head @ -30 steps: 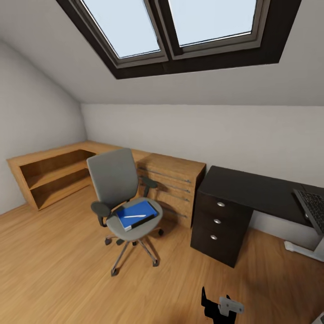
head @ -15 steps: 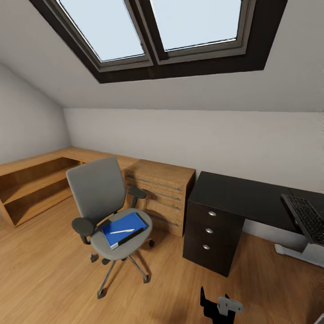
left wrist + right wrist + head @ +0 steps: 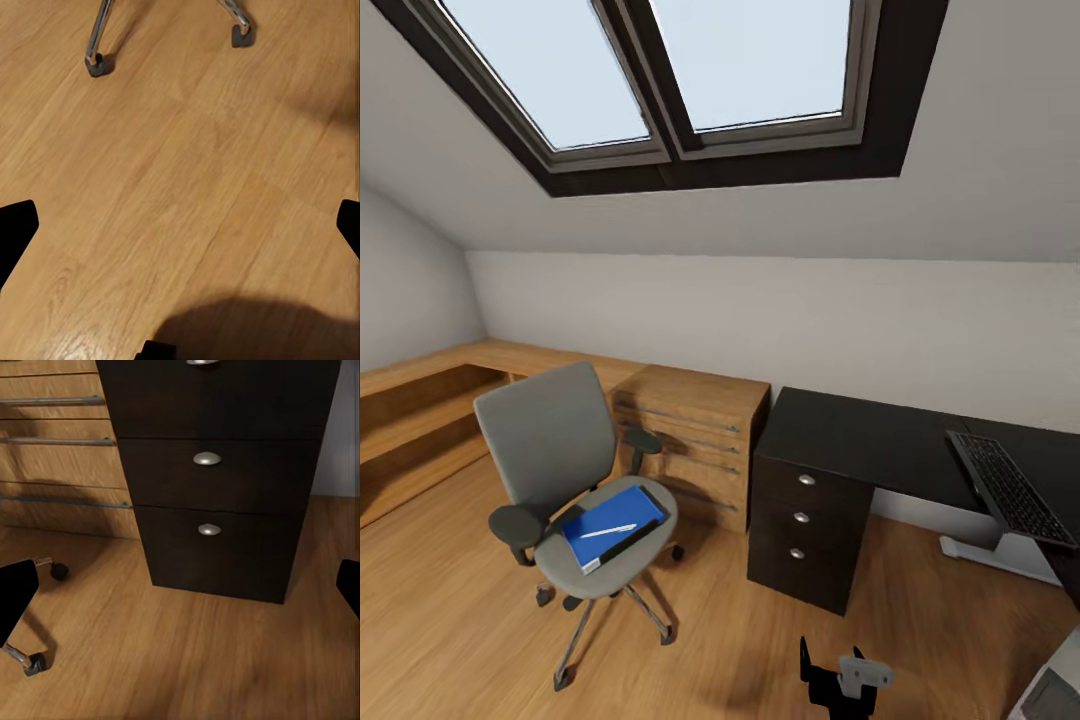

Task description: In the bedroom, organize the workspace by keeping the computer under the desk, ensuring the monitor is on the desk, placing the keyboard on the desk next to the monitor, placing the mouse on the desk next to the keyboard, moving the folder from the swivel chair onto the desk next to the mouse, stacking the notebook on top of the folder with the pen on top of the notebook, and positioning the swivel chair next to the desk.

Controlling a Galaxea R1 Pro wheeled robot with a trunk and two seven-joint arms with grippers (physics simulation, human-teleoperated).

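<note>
Grey-padded swivel chair (image 3: pixel 570 470) standing on the wooden floor (image 3: pixel 450 600) at about eight o'clock in the head view, just beside the light wooden dresser (image 3: pixel 690 440), carrying the blue folder (image 3: pixel 610 525) flat on its seat with the white pen (image 3: pixel 608 531) lying on top. Glossy black desk (image 3: pixel 860 440) at three o'clock, drawer unit (image 3: pixel 217 472) with silver knobs touching the dresser's side, black keyboard (image 3: pixel 1010 488) resting on the top toward the right edge. Left gripper (image 3: pixel 180 225) spread wide above bare floor near two chair casters; right gripper (image 3: pixel 180 585) likewise spread wide, empty, facing the drawer fronts
</note>
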